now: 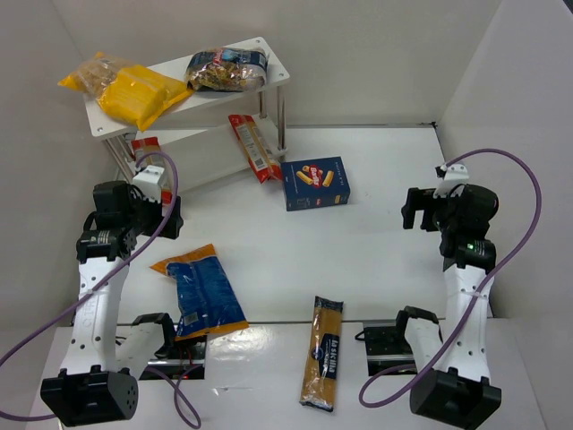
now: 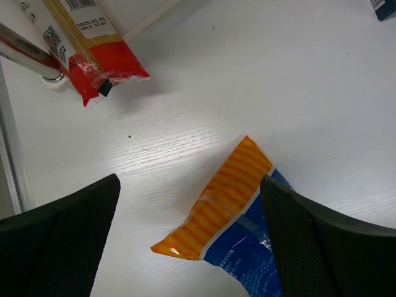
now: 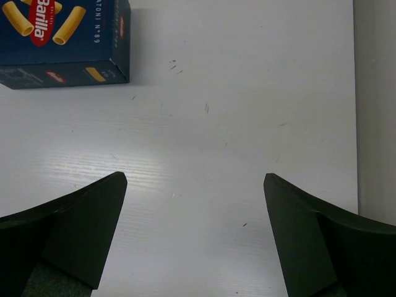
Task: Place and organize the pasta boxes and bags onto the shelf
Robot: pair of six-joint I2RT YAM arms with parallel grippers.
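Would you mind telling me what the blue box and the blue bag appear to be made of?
The blue box looks like matte printed cardboard, with crisp folded edges. The blue bag seems thin glossy plastic film, given its wrinkles, glare and crimped orange end.

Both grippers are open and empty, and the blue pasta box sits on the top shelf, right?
No: the top external view shows the blue pasta box lying on the table near the shelf. The left gripper and right gripper are open and empty.

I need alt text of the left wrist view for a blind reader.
The open left gripper hovers over the orange end of a blue bag on the table; a red-and-white pack is beside a shelf post at upper left.
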